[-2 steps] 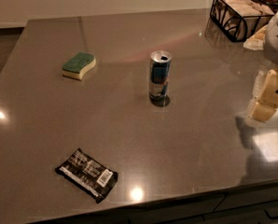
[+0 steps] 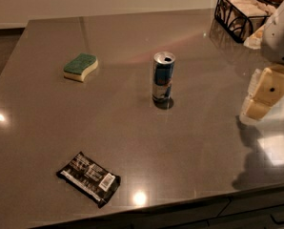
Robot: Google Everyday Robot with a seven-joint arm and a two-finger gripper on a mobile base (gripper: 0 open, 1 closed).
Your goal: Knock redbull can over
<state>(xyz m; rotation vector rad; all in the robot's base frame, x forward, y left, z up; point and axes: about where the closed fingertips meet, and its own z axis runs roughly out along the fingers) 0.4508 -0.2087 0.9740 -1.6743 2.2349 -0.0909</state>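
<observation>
The redbull can (image 2: 163, 77) stands upright near the middle of the grey table (image 2: 194, 156). It is slim, blue and silver, with a silver top and an open tab hole. My gripper (image 2: 267, 95), cream-coloured under a white arm, hangs at the right edge of the view. It is to the right of the can, well above the table, with a wide gap between it and the can. It holds nothing that I can see.
A green and yellow sponge (image 2: 80, 66) lies at the back left. A black snack packet (image 2: 89, 178) lies near the front edge. A black wire basket (image 2: 242, 11) with packets stands at the back right corner.
My gripper has shifted slightly left, toward the can. The can, sponge and packet have not moved.
</observation>
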